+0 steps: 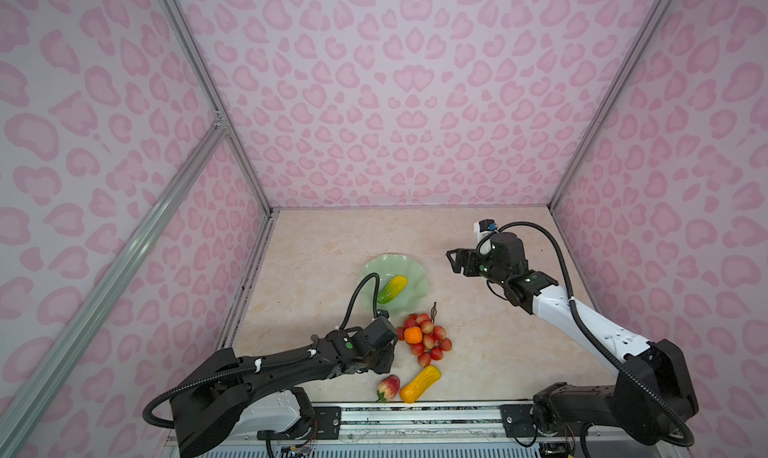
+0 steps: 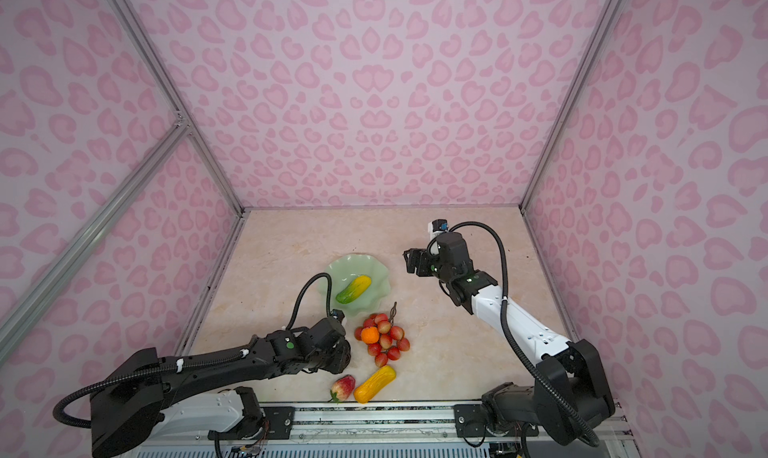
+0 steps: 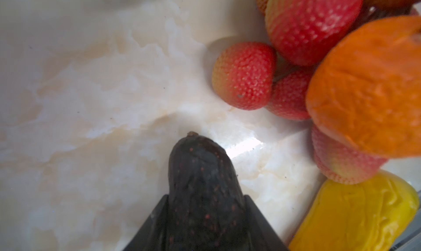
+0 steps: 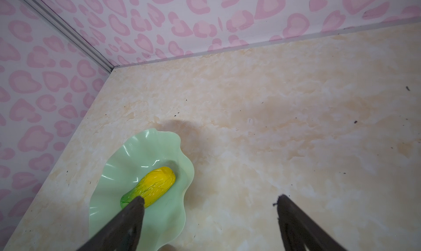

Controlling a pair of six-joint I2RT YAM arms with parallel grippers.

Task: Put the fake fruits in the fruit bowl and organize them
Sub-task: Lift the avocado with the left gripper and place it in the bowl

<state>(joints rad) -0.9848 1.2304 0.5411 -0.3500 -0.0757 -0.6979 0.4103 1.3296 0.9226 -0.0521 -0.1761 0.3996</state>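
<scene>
Fruit bowl (image 1: pixel 374 266) is set just behind the berry bunch (image 1: pixel 430 343), with only the yellow-green oblong (image 1: pixel 392 288) placed inside. Avocado (image 3: pixel 200 165) is clamped by the left gripper (image 3: pixel 206 196); right gripper (image 4: pixel 209 199) is held wide open, empty. Bunch, orange (image 1: pixel 412 335), strawberry (image 1: pixel 388 387) and yellow-orange oblong (image 1: pixel 420 384) are left outside.

One shallow, glossy mint-green bowl with a wavy rim (image 1: pixel 374 264) is present. The plastic fruits number six. Two are bumpy oblongs: one yellow-green oblong (image 1: pixel 392 288) and one yellow-orange oblong (image 1: pixel 420 384). There is one pink-red strawberry (image 1: pixel 389 387), one small round orange (image 1: pixel 412 335) and one bunch of red berries on a dark stem (image 1: pixel 432 343), with ten berries countable in a top view. The left wrist view shows one dark speckled avocado (image 3: pixel 202 192). Two black-and-white robot arms are present: one left arm (image 1: pixel 291 364) and one right arm (image 1: pixel 590 327).
</scene>
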